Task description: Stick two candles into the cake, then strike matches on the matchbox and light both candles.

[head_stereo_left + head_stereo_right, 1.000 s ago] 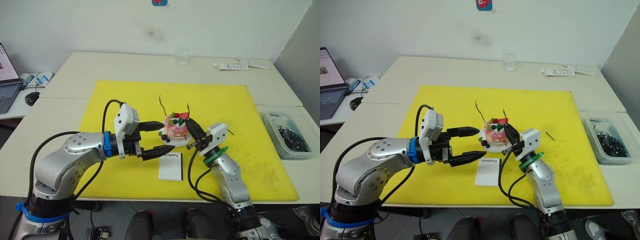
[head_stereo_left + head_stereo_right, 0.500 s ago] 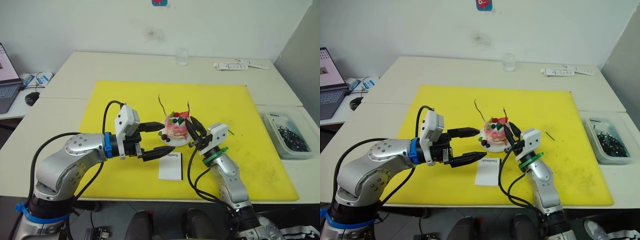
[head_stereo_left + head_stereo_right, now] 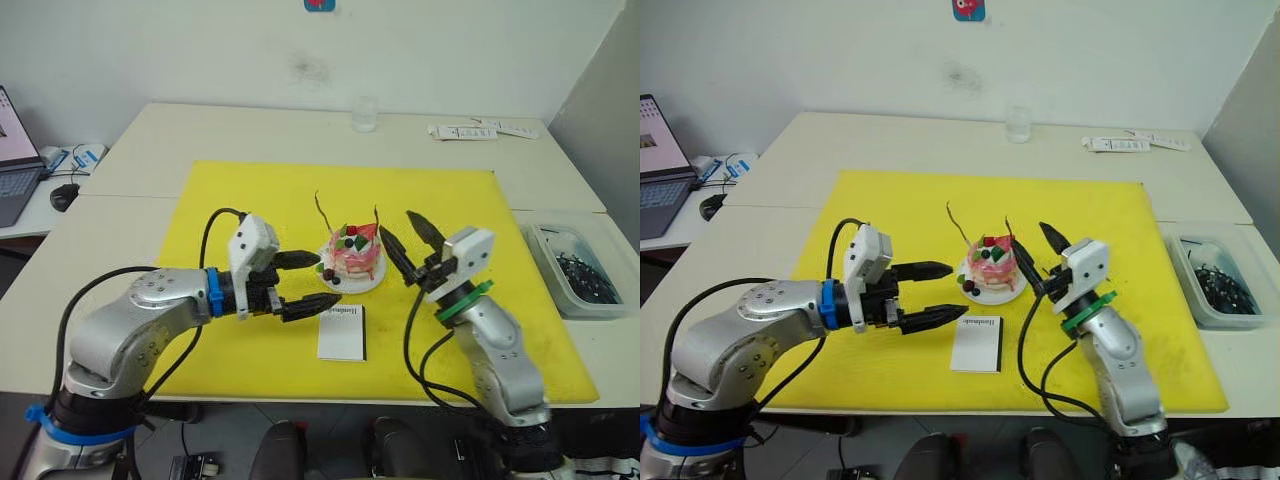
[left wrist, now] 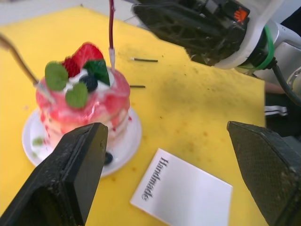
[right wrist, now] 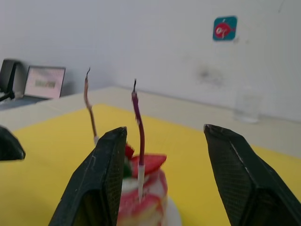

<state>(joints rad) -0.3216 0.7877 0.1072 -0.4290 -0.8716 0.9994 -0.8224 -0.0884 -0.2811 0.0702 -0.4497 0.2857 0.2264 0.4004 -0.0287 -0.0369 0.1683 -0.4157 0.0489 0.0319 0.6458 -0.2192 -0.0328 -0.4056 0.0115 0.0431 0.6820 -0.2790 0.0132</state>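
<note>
1. Both candles are stuck upright in the cake, mid yellow mat
2. Left gripper spread wide, empty, just left of the cake
3. Right gripper also released, just right of it
4. Matchbox lies flat in front of the cake, and two matches sit right of it

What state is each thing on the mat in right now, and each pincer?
Candles: both upright in the cake, unlit.
Cake: on its plate, whole.
Matchbox: flat on the mat, closed.
Matches: lying on the mat, unstruck.
Left pincer: open, empty.
Right pincer: open, empty.
</note>
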